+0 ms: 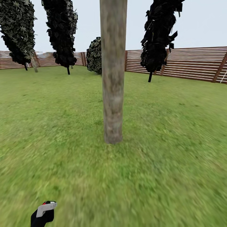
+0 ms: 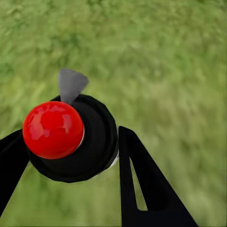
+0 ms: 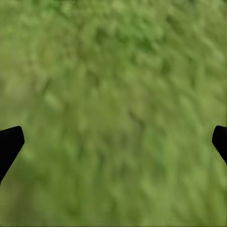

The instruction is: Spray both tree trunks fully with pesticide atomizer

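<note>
1. left gripper (image 2: 71, 156): black fingers (image 2: 142, 184) pinch the black round pesticide atomizer (image 2: 85, 142) with red ball cap and grey nozzle, at 7 o'clock in the head view.
2. right gripper (image 3: 113, 142): jaws spread wide over green lawn (image 3: 113, 71).
3. thick pale grey-brown mottled tree trunk (image 1: 113, 78): upright at 12 o'clock, well apart from the atomizer.

One thick trunk (image 1: 113, 72) stands upright in the middle of the lawn (image 1: 176, 142), and it is the only obstacle near the robot. Open grass lies on both sides of it and in front of it. The dark trees (image 1: 61, 31) and the fence (image 1: 195, 63) are well apart, at the far edge. The right claw (image 3: 113, 139) is spread wide over bare grass, with nothing between its fingers (image 3: 9, 144).
</note>
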You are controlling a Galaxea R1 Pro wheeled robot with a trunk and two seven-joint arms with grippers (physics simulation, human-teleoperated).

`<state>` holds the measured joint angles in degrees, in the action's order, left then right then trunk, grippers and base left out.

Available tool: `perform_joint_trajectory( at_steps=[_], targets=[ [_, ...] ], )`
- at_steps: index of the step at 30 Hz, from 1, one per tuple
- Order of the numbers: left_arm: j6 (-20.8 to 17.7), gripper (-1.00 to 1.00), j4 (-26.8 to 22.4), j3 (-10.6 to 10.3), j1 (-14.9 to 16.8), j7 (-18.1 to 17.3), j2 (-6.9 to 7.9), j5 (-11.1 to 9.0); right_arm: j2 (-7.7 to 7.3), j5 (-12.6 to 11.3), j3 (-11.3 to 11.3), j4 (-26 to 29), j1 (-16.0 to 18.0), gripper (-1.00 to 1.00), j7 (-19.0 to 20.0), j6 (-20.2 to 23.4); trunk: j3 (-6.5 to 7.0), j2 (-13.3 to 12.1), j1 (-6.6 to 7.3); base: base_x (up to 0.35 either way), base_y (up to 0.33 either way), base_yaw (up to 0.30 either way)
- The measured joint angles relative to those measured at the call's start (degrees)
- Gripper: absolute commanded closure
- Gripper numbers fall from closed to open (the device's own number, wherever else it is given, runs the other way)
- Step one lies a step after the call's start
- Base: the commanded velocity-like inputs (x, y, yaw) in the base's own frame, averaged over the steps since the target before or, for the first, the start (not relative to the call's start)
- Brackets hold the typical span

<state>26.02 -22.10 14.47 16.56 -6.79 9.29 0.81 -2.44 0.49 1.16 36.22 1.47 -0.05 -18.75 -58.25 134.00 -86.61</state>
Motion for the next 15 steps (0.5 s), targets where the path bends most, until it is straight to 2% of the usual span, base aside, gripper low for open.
perform_joint_trajectory(
  at_steps=[7, 15],
  targets=[
    [0.1, 1.00, 0.0, -0.1, 0.0, 0.0, -0.08, 0.0, 0.07, 0.0, 0.0, 0.0, 0.0, -1.00, 0.0, 0.0, 0.00, 0.0, 0.00, 0.219, -0.135, 0.000],
    [0.0, 1.00, -0.2, -0.1, 0.0, -0.1, -0.11, 0.0, -0.01, 0.0, 0.2, 0.2, 0.0, -1.00, 0.1, 0.0, 0.00, 0.0, -0.02, 0.047, -0.035, 0.000]
  ],
)
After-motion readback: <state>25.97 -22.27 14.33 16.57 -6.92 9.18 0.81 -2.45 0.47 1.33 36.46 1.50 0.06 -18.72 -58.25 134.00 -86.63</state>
